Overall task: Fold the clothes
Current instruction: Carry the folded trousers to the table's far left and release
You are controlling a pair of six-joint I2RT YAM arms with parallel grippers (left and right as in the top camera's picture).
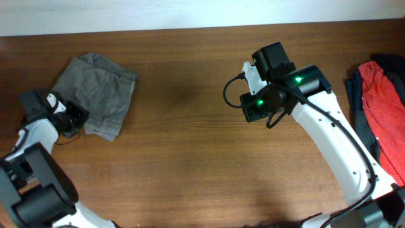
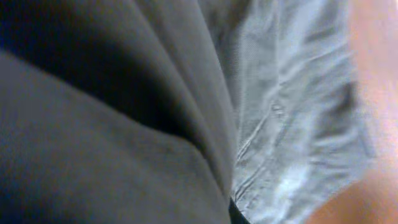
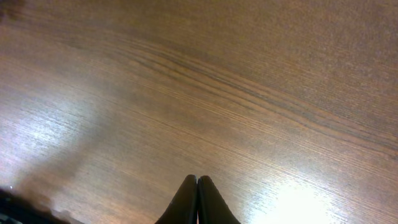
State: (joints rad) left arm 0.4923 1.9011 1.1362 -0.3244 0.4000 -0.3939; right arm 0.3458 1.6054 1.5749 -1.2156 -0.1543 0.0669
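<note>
The grey-khaki garment [image 1: 98, 94] lies crumpled and partly folded at the table's far left. My left gripper [image 1: 74, 118] is at its lower left edge. In the left wrist view the grey cloth [image 2: 292, 106] fills the frame, with a stitched seam showing, and it hides the jaws; the gripper looks shut on the cloth. My right gripper [image 3: 197, 182] is shut and empty, held well above bare wood right of the table's middle [image 1: 252, 107]. A red garment [image 1: 387, 95] and a dark navy one [image 1: 359, 101] lie heaped at the right edge.
The brown wooden table [image 1: 190, 152] stretches bare between the two arms. A black cable [image 1: 229, 95] loops beside the right wrist. The table's back edge meets a white wall [image 1: 190, 12].
</note>
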